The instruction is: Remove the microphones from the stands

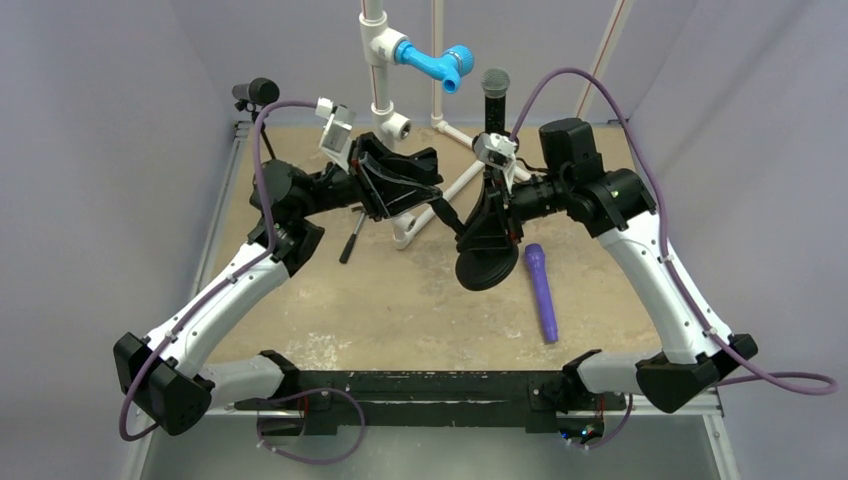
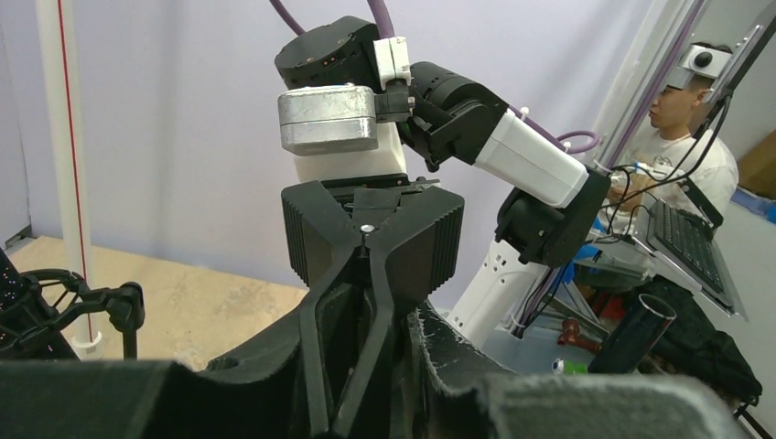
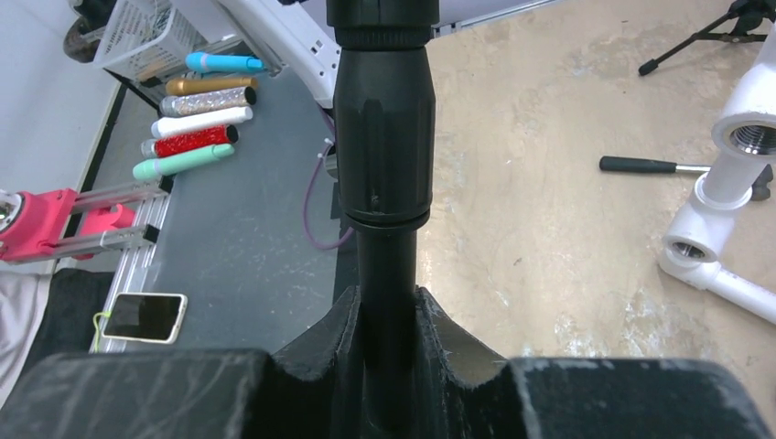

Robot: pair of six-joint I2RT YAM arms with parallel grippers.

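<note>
A black microphone [image 1: 495, 95] with a grey mesh head sits upright behind the black stand, whose round base [image 1: 487, 268] is held above the tan table. My right gripper [image 1: 490, 222] is shut on the stand's thin pole [image 3: 384, 274] just below a thicker collar [image 3: 382, 119]. My left gripper [image 1: 448, 205] reaches in from the left a little higher. In the left wrist view its jaws are closed on the stand's ribbed black clip. The microphone is out of both wrist views.
A purple microphone [image 1: 541, 290] lies on the table right of the base. A white pipe frame [image 1: 400, 125] with a blue fitting [image 1: 435, 62] stands at the back. A small black tripod [image 1: 350, 235] lies left. Several coloured microphones [image 3: 197, 119] and a phone [image 3: 142, 315] lie off the table.
</note>
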